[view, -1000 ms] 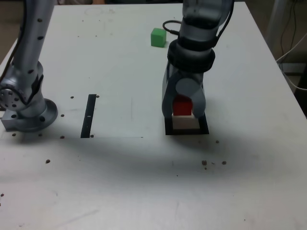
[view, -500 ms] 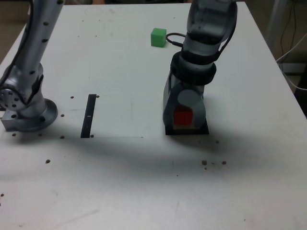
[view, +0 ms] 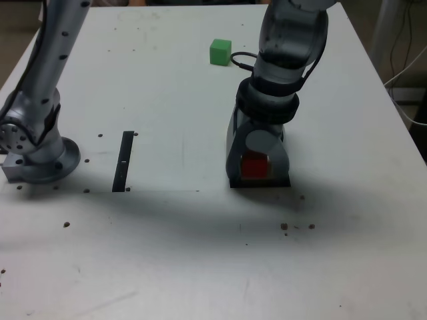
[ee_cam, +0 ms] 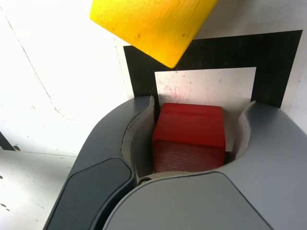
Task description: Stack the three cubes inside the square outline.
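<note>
One red cube (ee_cam: pixel 189 134) sits between open fingers (ee_cam: pixel 115 124), inside the square outline (ee_cam: pixel 276 67).

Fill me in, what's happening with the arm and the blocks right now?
The arm's gripper is down at the square outline, with the red cube between its jaws, inside the outline. It is free, not gripped. The yellow cube shows close by in the wrist view, while the green cube sits apart, farther back on the table. The stack isn't built yet.
</note>
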{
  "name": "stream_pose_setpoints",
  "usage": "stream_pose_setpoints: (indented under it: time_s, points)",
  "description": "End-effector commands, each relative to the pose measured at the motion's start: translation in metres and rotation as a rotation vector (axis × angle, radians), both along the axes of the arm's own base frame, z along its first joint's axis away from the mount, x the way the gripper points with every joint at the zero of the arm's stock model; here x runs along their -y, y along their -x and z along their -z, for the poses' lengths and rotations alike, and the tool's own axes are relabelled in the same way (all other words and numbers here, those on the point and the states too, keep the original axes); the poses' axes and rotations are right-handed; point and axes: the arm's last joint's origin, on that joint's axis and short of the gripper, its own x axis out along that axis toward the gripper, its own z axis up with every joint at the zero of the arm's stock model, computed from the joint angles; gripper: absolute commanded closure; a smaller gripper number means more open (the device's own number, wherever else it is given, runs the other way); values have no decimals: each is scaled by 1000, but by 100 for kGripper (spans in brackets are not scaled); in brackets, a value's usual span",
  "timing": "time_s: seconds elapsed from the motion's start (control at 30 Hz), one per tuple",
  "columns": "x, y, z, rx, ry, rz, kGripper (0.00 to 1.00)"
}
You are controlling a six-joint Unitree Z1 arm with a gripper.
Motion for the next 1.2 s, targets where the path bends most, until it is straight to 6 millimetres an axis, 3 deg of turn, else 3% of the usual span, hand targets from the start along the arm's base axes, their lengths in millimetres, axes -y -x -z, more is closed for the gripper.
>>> stream_pose_setpoints:
  time_s: [0.0, 0.2, 0.47, 0.63, 0.9, 1.17]
  points:
    - [1, 1, -1, 4, 0, 3, 1]
    - [-1, 12, -12, 17, -15, 0, 1]
    - [-6, 37, -41, 42, -64, -14, 1]
    - [-25, 47, -57, 44, -106, -22, 1]
    - [-65, 43, -61, 53, -94, 27, 1]
    - [-77, 32, -48, 19, -67, 74, 1]
